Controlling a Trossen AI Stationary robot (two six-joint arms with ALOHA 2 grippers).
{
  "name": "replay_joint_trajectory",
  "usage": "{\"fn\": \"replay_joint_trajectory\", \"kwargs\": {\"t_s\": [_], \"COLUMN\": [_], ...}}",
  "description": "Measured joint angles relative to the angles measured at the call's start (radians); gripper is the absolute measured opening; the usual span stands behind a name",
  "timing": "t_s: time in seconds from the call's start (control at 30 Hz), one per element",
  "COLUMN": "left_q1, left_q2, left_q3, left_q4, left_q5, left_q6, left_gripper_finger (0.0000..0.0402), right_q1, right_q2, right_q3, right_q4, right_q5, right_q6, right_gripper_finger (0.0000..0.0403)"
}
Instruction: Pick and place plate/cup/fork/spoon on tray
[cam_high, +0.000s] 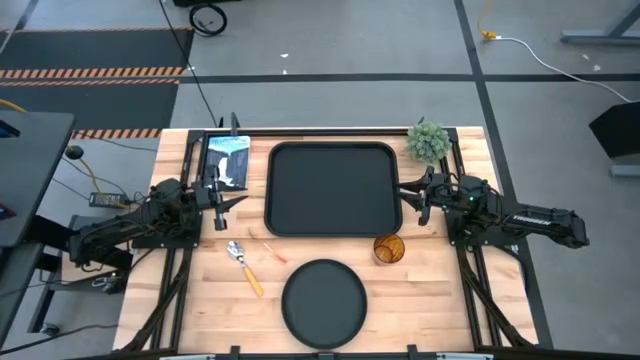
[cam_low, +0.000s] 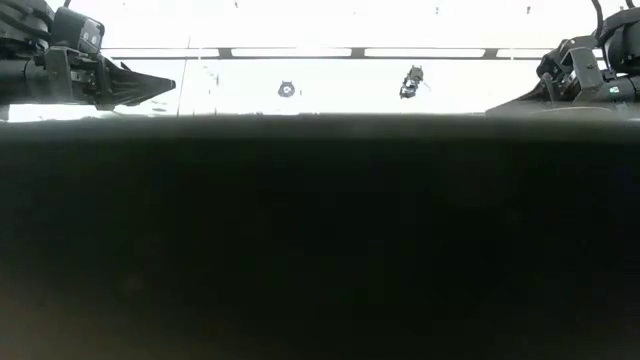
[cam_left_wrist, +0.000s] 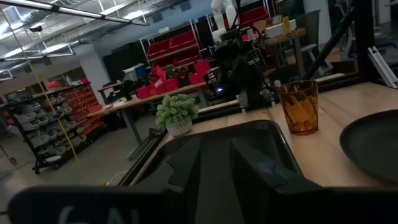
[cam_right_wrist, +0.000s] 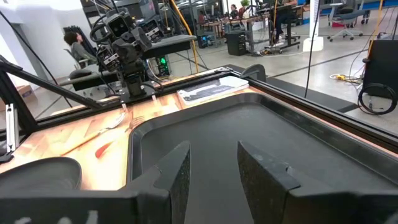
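The black rectangular tray (cam_high: 333, 188) lies at the table's middle. The round black plate (cam_high: 324, 303) lies near the front edge. The amber cup (cam_high: 389, 249) stands upright by the tray's near right corner. The spoon (cam_high: 243, 266) and the thin fork (cam_high: 276, 251) lie flat on the wood, to the tray's near left. My left gripper (cam_high: 232, 198) is open and empty at the tray's left edge. My right gripper (cam_high: 408, 190) is open and empty at the tray's right edge. Each points level toward the tray, as the left wrist view (cam_left_wrist: 214, 165) and right wrist view (cam_right_wrist: 214, 165) show.
A green plant ball (cam_high: 428, 141) stands at the table's far right corner. A printed card (cam_high: 228, 160) lies left of the tray, at the back. In the low view a dark mass (cam_low: 320, 240) blocks most of the table. A person (cam_right_wrist: 73, 43) sits in the room beyond.
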Motion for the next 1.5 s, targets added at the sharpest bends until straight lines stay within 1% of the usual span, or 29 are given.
{"fn": "replay_joint_trajectory", "kwargs": {"t_s": [0.6,0.67,0.77,0.83,0.93,1.0,1.33,1.4,1.5], "left_q1": [0.0,0.0,0.0,0.0,0.0,0.0,0.0,0.0,0.0], "left_q2": [0.0,0.0,0.0,0.0,0.0,0.0,0.0,0.0,0.0], "left_q3": [0.0,0.0,0.0,0.0,0.0,0.0,0.0,0.0,0.0], "left_q4": [0.0,0.0,0.0,0.0,0.0,0.0,0.0,0.0,0.001], "left_q5": [0.0,0.0,0.0,0.0,0.0,0.0,0.0,0.001,0.0], "left_q6": [0.0,0.0,0.0,0.0,0.0,0.0,-0.004,-0.073,-0.293], "left_gripper_finger": [0.0094,0.0094,0.0094,0.0094,0.0094,0.0094,0.0094,0.0094,0.0094], "right_q1": [0.0,0.0,0.0,0.0,0.0,0.0,0.0,0.0,0.0], "right_q2": [0.0,0.0,0.0,0.0,0.0,0.0,0.0,0.0,0.0], "right_q3": [0.0,0.0,0.0,0.0,0.0,0.0,0.0,0.0,0.0], "right_q4": [0.0,0.0,0.007,0.012,0.035,0.055,0.089,0.107,0.149], "right_q5": [0.0,0.001,0.02,0.038,0.111,0.14,0.138,0.138,0.138], "right_q6": [0.0,-0.023,-0.124,-0.158,-0.202,-0.209,-0.205,-0.17,-0.091], "right_gripper_finger": [0.0139,0.0139,0.0139,0.0139,0.0139,0.0139,0.0139,0.0139,0.0139]}}
